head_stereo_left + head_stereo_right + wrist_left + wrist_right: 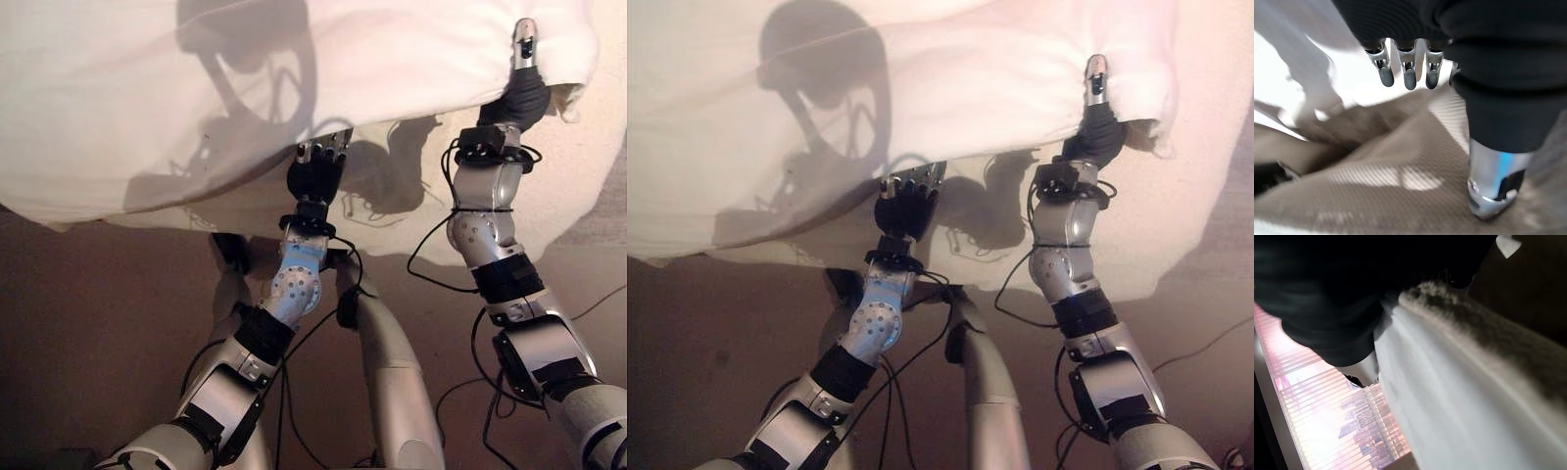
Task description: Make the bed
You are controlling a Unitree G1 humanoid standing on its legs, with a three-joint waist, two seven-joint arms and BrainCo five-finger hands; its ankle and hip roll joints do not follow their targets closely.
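A thick white duvet lies rumpled over the bed, covering the far half of the head views, its surface smooth but folded into soft ridges. Its near edge runs in a sagging curve from the near left up towards the right, and beneath it a beige woven mattress cover shows along the bed's near side. Nearer than that is bare brown floor, with open room to the left.

The left hand sits at the duvet's near edge, its fingers hanging fairly straight just above the beige weave, open and holding nothing.

Farther right, the right hand reaches up at the duvet's right corner, with white cloth bunched against its dark cover; its thumb lies over the fold, clamping it.
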